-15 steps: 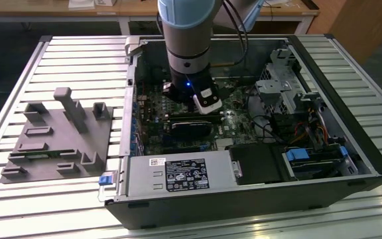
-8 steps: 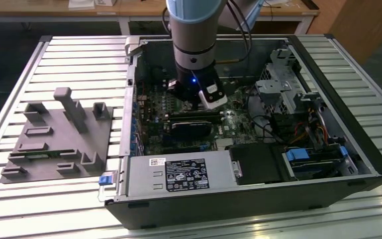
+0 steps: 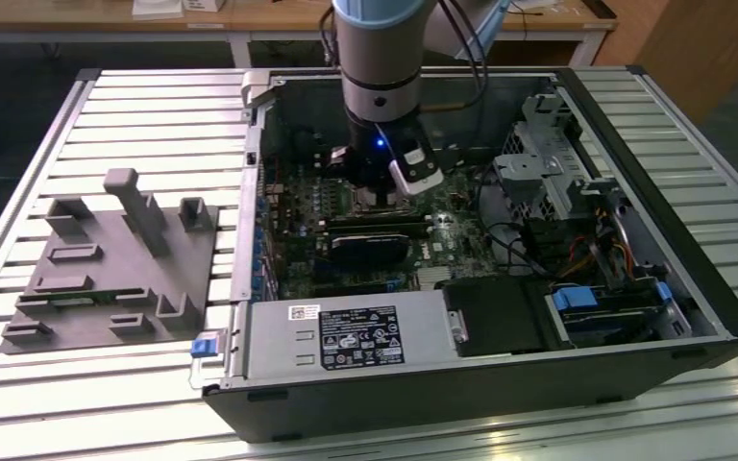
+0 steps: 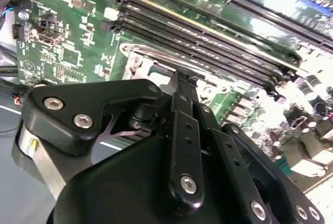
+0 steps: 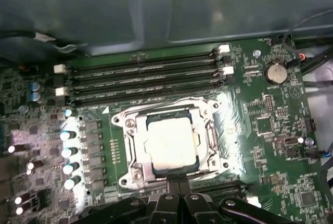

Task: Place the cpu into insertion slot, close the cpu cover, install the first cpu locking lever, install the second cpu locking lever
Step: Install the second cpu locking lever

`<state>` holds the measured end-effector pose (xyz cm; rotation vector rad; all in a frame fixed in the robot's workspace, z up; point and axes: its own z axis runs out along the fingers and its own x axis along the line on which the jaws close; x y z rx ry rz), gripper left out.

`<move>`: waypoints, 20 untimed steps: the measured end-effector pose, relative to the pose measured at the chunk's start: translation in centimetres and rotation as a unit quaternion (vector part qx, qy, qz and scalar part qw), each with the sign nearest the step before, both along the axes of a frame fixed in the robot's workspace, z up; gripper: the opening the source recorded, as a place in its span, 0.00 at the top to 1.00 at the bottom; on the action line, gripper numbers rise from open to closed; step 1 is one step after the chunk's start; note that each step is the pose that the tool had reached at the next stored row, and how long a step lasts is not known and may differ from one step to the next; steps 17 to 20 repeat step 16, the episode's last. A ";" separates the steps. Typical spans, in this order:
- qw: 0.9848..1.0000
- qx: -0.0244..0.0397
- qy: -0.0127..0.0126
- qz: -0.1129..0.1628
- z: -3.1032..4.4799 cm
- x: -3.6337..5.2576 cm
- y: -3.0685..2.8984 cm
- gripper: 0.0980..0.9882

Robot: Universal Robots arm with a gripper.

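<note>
In the first wrist view the cpu (image 5: 169, 143) lies flat in the insertion slot (image 5: 124, 123) on the green board, its silver-grey top showing. The cpu cover (image 5: 136, 151) lies down around it as a silver frame, and a thin metal lever (image 5: 212, 135) runs along one side. My gripper (image 5: 177, 186) is shut with nothing between its fingers, its tips just at the socket's near edge. The second wrist view shows the black fingers (image 4: 179, 86) pressed together over the socket's rim (image 4: 148, 60). In the exterior view the gripper (image 3: 383, 200) reaches down into the open computer case.
Long black memory slots (image 5: 140, 75) run beside the socket. A black card (image 3: 369, 242), the power supply (image 3: 343, 336) and a drive cage (image 3: 538, 163) crowd the case. A grey fixture (image 3: 112, 259) stands on the slatted table at the exterior view's left.
</note>
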<state>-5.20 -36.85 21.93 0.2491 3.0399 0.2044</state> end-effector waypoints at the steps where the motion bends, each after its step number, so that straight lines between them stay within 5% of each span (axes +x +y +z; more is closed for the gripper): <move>1: 1.000 -0.001 0.000 0.000 0.00 0.12 0.15 0.99; 5: 1.000 -0.002 0.000 0.000 -0.05 0.36 0.94 0.99; 6: 1.000 -0.002 0.000 0.000 -0.09 0.39 1.61 0.99; 9: 1.000 -0.002 0.000 0.000 -0.14 0.39 2.01 0.99; 20: 1.000 -0.002 0.000 0.000 -0.16 0.42 2.12 0.99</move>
